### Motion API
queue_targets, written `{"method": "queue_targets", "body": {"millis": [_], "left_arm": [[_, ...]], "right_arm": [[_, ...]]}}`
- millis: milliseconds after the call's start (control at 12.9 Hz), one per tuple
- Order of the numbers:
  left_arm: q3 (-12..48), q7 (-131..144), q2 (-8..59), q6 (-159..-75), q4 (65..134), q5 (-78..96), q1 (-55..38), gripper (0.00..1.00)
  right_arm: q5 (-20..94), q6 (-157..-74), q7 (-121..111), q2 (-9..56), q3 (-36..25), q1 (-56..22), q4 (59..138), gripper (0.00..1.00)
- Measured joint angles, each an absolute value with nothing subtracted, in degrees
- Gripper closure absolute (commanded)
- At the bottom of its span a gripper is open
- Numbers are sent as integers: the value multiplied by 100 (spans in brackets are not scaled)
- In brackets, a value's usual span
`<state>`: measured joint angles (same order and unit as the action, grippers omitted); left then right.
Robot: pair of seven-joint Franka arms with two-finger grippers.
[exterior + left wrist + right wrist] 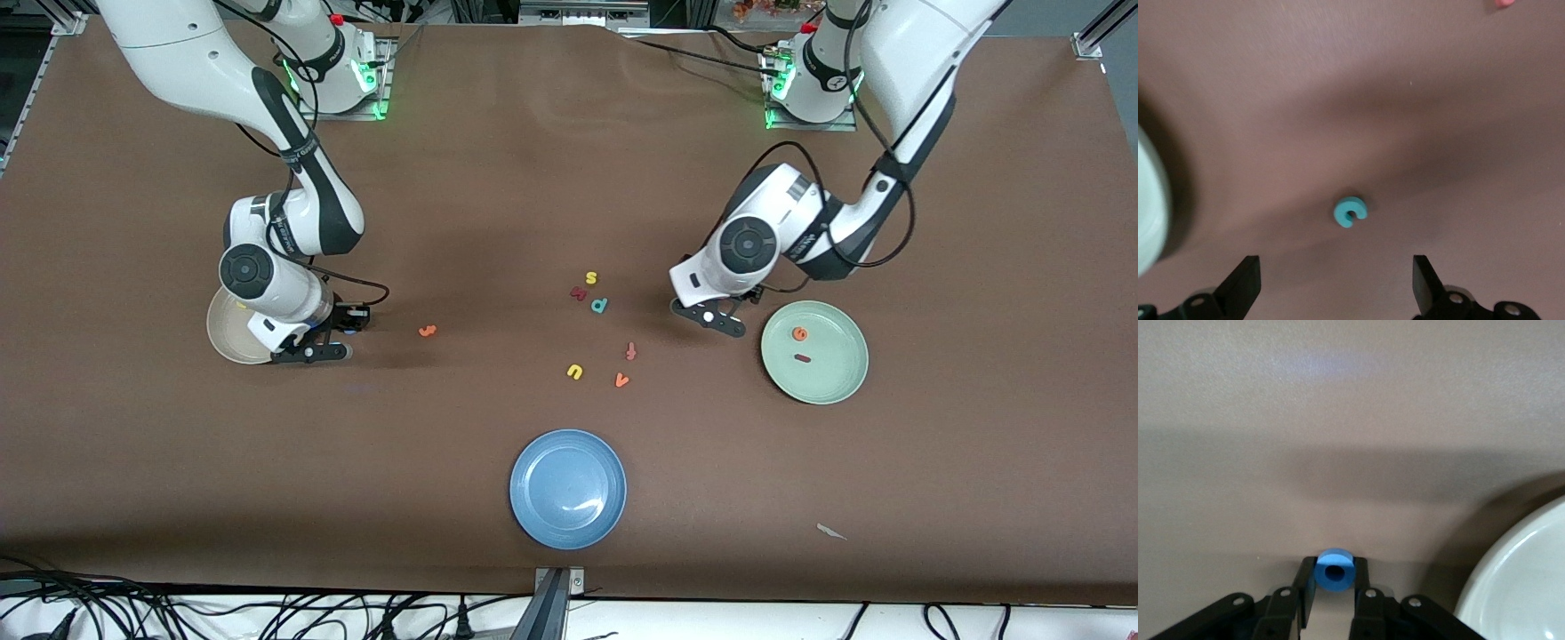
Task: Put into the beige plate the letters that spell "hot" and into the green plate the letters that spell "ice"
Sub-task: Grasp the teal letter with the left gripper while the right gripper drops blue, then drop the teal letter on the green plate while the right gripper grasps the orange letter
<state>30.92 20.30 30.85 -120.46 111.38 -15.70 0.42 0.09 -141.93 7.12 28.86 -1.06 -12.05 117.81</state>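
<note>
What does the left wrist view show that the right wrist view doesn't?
Only the left wrist view: a teal c lying loose on the table ahead of the left hand, whose fingers are open, with the green plate at the edge. Only the right wrist view: the right hand shut on the blue o, beside the beige plate. Both show the brown table.

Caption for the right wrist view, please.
Right gripper shut on the blue o above the brown table, beside the beige plate's rim.
</note>
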Motion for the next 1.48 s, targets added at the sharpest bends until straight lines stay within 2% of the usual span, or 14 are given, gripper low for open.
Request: {"method": "queue_targets", "body": {"millis": [156,389,467,622,856,1012,1089,1167,1323,1401,1478], "left_arm": [[3091,2607,3257,-12108,11146,-1570,25,0],[3080,3056,3465,-12308,11153,-1570,24,2],[3066,3085,3488,-12352,11153,-1570,32,11],[3053,3085,3524,-12435,11153,-1570,92,42],[3050,3082,3585,-12477,11153,-1570,159,43],[3049,3082,3667,-12575,11153,-1570,159,43],[3047,3082,3712,-12639,11153,-1570,159,48],[3047,3082,3722,-12662,11151,-1570,161,65],[3057,3082,3714,-12664,11147,-1570,165,92],[3075,3082,3708,-12665,11137,-1570,165,94],[3086,3082,3704,-12662,11134,-1570,164,97]], "right_arm": [[9,-13872,857,2812,-107,-1203,11605,85],[9,-12710,898,2431,-166,-1202,11140,85],[7,-12351,898,2270,-255,-1200,11071,85],[-2,-11911,774,2079,-550,-1194,11072,85],[-2,-11797,89,2122,-1123,-1146,11352,85],[-3,-11952,-172,2250,-1264,-1110,11548,84],[-3,-12158,-307,2344,-1299,-1094,11631,82],[-3,-12350,-399,2439,-1312,-1059,11698,74],[-3,-12479,-490,2552,-1325,-1023,11731,22],[-3,-12487,-493,2554,-1325,-1022,11729,13],[-2,-12487,-492,2541,-1325,-1022,11725,8]]}}
